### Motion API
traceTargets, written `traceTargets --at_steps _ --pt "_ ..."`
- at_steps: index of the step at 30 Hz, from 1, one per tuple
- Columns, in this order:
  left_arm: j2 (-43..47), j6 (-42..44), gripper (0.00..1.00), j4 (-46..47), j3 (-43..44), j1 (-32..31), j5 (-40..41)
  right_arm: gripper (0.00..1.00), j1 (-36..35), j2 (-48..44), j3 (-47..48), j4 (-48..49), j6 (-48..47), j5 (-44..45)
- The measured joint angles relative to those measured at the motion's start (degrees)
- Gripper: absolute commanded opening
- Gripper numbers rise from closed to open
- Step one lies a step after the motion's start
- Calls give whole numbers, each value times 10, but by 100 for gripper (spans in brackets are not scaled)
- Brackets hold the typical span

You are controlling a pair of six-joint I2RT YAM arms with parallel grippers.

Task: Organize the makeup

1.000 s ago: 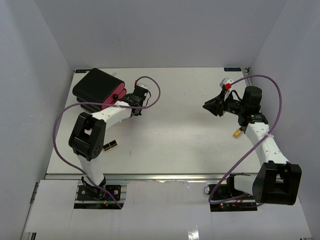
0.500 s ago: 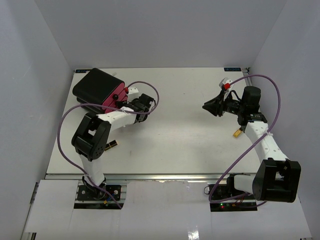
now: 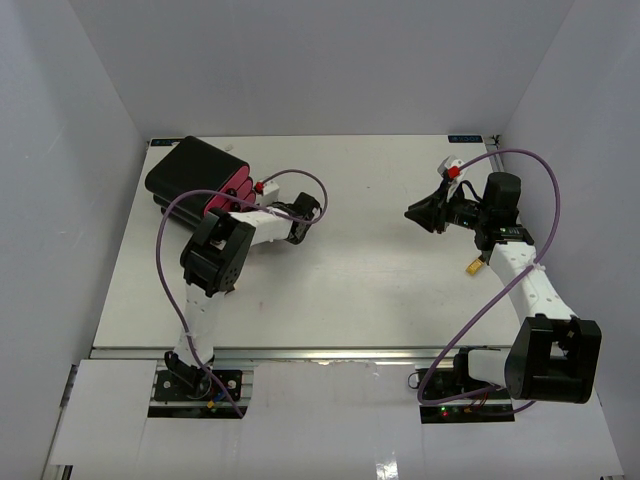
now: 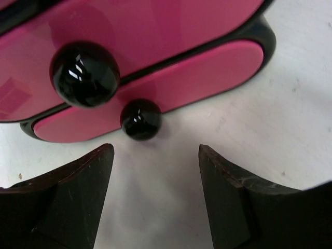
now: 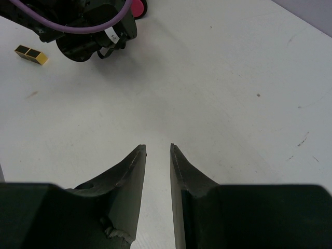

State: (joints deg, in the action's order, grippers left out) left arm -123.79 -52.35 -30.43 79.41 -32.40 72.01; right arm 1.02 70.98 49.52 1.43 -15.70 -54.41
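Lipstick (image 3: pixel 474 266), gold-and-black, lies on the tabletop (image 3: pixel 360 290) beside the right arm (image 3: pixel 530 285), likely light, rigid, slick, best pinched across its flat sides; left tool (image 4: pixel 155 155) stands open before the case knob (image 4: pixel 140 119), right tool (image 5: pixel 157 149) partly open, empty.

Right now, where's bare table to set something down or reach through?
Free: the table's middle, between the left arm and right arm; also the far strip between the case and the right fingers. Crowded: far-left corner, case plus left fingers; right edge, lipstick beside the right arm.

Robotics lab cell: plain white walls (image 3: pixel 300 60), white table (image 3: pixel 350 290), bolted arms (image 3: pixel 530 285).
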Motion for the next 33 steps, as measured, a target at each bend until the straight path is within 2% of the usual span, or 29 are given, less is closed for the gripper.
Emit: traceTargets --at_steps 8,15,18,23,33 --pt "-24 -4 58 -12 29 31 13 32 1 3 0 0 -2 0" --pt "-26 4 22 -23 41 34 11 32 3 3 0 0 -2 0" --pt "-26 4 19 -24 41 34 9 32 4 3 0 0 -2 -1" --pt "-20 0 20 -22 31 25 6 32 4 3 0 0 -2 -2" --pt "22 -58 24 -61 -11 -52 -58 32 7 3 0 0 -4 -2"
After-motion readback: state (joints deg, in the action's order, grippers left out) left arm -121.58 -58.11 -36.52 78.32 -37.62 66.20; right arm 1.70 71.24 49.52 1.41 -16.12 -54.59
